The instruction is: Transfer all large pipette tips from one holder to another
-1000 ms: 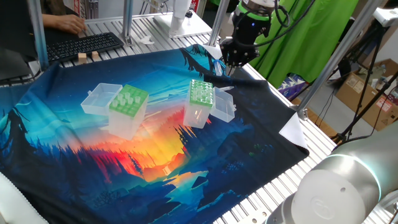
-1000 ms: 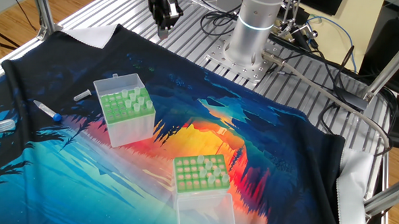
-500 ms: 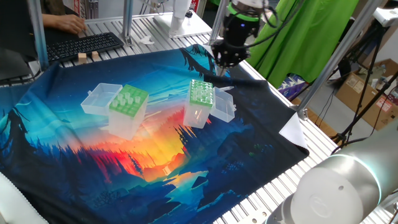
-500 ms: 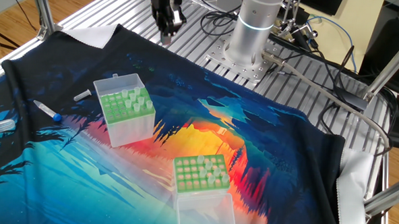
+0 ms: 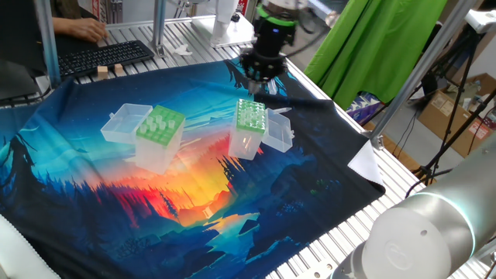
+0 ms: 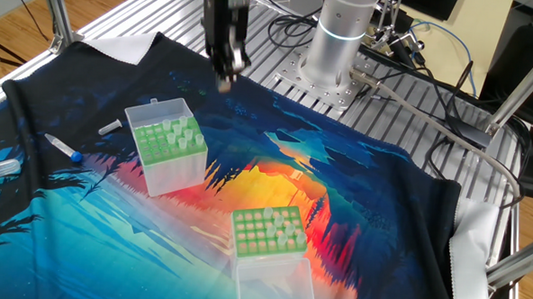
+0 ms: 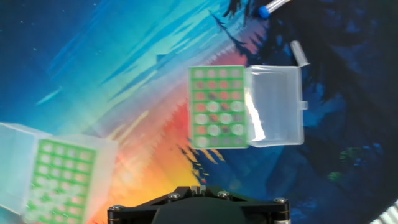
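A: Is any writing or brand legible?

B: None can be read on either box or on the arm.

A: Where are the tips, and how do they point?

B: The tips [image 6: 172,135] stand in the box with the wide-holed light-green top [image 6: 166,147], long axis vertical, wide ends up. More tips [image 6: 277,224] stand upright in the second green-topped box [image 6: 268,232]. Both boxes rest on the printed cloth [image 6: 354,198], well apart from each other. Both clear lids are swung open: one lid [image 7: 275,106] lies flat beside its box, the other lid [image 5: 125,122] lies beside its box in the fixed view.

A: What is the arm's pose?

B: The arm reaches out from its base [image 6: 343,36] over the far edge of the cloth. The gripper [image 6: 225,76] points straight down, above the cloth and clear of both boxes. In the hand view only the black gripper body shows at the bottom edge.

A: State of the gripper?

B: The fingers are pressed together with nothing between them.

A: Other items?

B: A blue-capped tube [image 6: 61,146] lies on the cloth near the first box. A keyboard [image 5: 101,56] sits beyond the cloth.
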`<state>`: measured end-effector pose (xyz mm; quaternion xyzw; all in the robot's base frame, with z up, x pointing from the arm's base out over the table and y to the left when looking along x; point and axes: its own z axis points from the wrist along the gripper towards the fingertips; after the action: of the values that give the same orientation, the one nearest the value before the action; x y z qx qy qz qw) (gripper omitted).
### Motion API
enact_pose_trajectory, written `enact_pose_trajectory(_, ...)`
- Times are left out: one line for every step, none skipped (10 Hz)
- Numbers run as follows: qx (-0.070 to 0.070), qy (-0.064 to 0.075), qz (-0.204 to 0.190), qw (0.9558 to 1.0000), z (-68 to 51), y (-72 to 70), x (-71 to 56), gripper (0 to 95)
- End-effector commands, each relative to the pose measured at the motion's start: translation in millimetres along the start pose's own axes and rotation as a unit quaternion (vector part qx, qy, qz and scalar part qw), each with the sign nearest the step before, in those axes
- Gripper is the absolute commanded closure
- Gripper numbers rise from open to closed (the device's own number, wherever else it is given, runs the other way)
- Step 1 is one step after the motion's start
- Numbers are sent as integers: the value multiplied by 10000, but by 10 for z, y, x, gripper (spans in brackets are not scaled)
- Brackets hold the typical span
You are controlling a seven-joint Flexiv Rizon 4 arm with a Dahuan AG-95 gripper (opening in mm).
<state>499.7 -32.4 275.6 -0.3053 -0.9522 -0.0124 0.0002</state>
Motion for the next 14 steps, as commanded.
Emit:
enact_pose_trajectory(65, -69, 141, 9999, 64, 225, -14, 950)
enact_pose_trajectory(87, -87, 184, 9998, 83, 281, -14, 950)
enact_pose_trajectory(122, -116, 234, 9996, 109, 350, -14, 950)
enact_pose_trajectory(134, -123, 247, 9995, 123, 390, -14, 950)
enact_pose_trajectory(122, -80, 240, 9996, 127, 431, -27, 950)
enact_pose_trajectory(86, -49, 290, 9995, 114, 449, -45, 950)
enact_pose_trajectory(128, -4, 266, 9996, 115, 447, -42, 950)
enact_pose_trajectory(137, -28, 249, 9996, 121, 439, -34, 950)
enact_pose_trajectory(145, -67, 271, 9995, 121, 439, -34, 950)
enact_pose_trajectory(163, -116, 284, 9994, 121, 439, -34, 950)
enact_pose_trajectory(153, -147, 284, 9994, 121, 439, -34, 950)
enact_pose_trajectory(145, -158, 178, 9996, 121, 439, -34, 950)
enact_pose_trajectory(99, -129, 117, 9998, 121, 439, -34, 950)
enact_pose_trajectory(102, -123, 46, 9999, 121, 439, -34, 950)
